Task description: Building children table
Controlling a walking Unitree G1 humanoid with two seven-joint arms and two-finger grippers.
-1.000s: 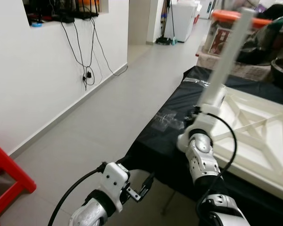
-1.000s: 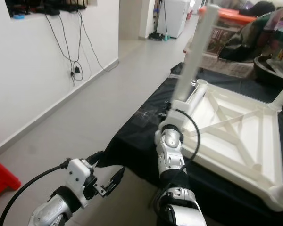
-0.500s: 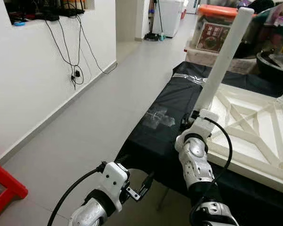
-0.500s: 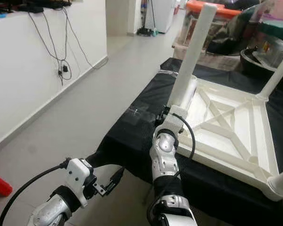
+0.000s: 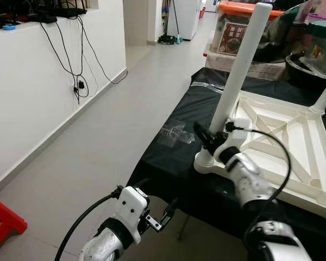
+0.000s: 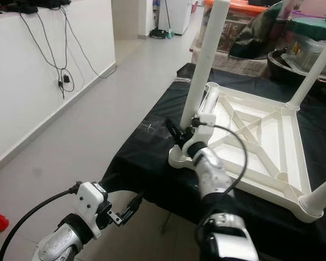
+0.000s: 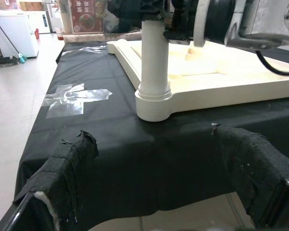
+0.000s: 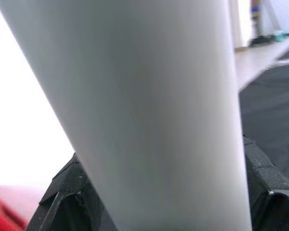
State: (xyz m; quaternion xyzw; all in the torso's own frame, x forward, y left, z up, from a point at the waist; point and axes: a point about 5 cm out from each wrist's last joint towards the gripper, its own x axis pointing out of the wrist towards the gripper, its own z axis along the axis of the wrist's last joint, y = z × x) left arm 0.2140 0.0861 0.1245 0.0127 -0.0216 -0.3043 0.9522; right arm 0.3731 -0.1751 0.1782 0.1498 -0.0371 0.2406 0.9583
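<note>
Upside-down cream plastic children's table [image 6: 261,136] cut off at the right edge in the left eye view, tall white round table leg [image 8: 135,110] blurred in the right wrist view, standing between the right gripper's black padded fingers [image 8: 265,187], its far side out of sight.

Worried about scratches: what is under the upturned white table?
A black cloth lies under the table, with clear tape on it beside the near leg. Whatever the cloth covers is hidden.
</note>
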